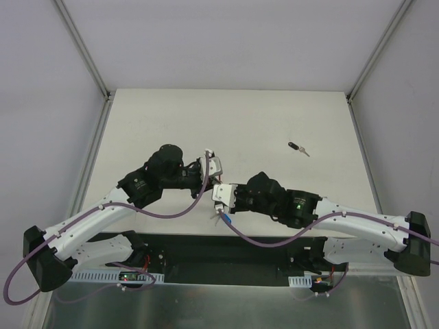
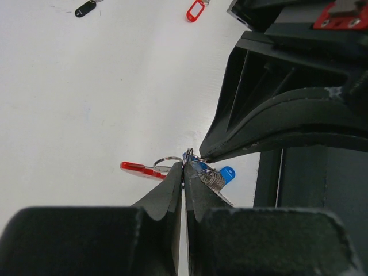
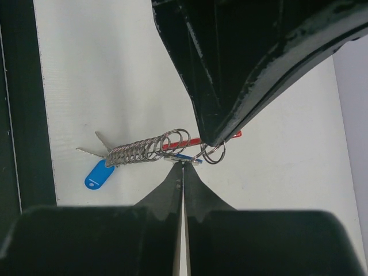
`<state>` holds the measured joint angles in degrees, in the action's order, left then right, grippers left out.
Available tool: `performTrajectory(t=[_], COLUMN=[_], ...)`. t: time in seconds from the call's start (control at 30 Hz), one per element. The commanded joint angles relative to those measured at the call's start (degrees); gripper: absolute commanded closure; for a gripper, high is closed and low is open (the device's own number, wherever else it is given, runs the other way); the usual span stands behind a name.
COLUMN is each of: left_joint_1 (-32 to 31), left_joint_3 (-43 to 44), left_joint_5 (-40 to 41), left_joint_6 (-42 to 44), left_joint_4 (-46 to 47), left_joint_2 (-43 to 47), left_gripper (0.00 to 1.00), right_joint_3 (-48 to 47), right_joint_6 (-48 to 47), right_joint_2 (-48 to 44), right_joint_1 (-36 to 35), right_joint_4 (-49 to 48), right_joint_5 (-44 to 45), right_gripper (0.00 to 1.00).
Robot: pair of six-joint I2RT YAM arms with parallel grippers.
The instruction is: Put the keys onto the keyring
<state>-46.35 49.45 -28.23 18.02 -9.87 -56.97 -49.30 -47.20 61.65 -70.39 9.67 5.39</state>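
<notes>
The two grippers meet tip to tip well above the white table. My left gripper (image 2: 184, 168) is shut on the small silver ring (image 3: 214, 153) of the keyring. The keyring's red band (image 2: 138, 168) sticks out to the left, and its chain of silver rings (image 3: 141, 152) stretches sideways. My right gripper (image 3: 183, 164) is shut on a thin blue and silver piece (image 3: 183, 157), apparently a blue-headed key seen edge-on, pressed against that ring. Another blue-headed key (image 3: 99, 174) hangs at the chain's far end. In the top view the arms hide most of this.
A black-headed key (image 1: 297, 147) lies alone on the table to the far right, also seen as the black key (image 2: 86, 8). A red-tagged key (image 2: 195, 10) lies close to it. The dark strip at the table's near edge (image 3: 17, 115) runs right beside the grippers.
</notes>
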Motion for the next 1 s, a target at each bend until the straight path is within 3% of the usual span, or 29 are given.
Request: performTrajectory(t=[0.0,0.2,0.33,0.5,0.57,0.67,0.77,0.97], left_joint_1=[1.79,2.67,2.58,2.58,2.67,2.58,2.67,2.75], left_joint_3=[3.46,1.97,-2.32,-8.31,-10.25,-12.01,-12.45,-9.20], left_joint_5=[-3.67,-4.56,-3.24,0.10,1.41,2.91,4.41,3.97], left_joint_6=[-2.73,-4.83,-9.57,-13.80,-14.85,-15.82,-15.56,-12.66], left_joint_4=[5.91,9.60,17.76,27.00,27.27,27.18,25.00,15.67], left_joint_2=[1.69,3.62,5.81,9.06,10.29,12.49,13.90,10.31], left_gripper=[1.00,1.00,1.00,1.00,0.82,0.65,0.57,0.54], right_joint_3=[0.25,3.06,5.52,5.88,4.75,3.34,2.54,0.61], right_joint_6=[-0.26,3.07,7.38,7.92,6.95,5.55,4.40,3.25], right_joint_2=[0.23,-0.56,-2.58,-5.75,-6.19,-6.28,-6.45,-5.49], right_joint_1=[-0.63,0.86,4.29,5.97,5.88,5.79,5.44,4.65], right_joint_4=[-1.23,-7.10,-12.48,-11.70,-10.12,-6.69,-4.75,-1.59], right_joint_5=[0.50,-3.17,-9.07,-8.82,-8.82,-8.64,-8.38,-7.41], right_gripper=[0.99,0.99,0.99,0.99,0.99,0.99,0.99,0.99])
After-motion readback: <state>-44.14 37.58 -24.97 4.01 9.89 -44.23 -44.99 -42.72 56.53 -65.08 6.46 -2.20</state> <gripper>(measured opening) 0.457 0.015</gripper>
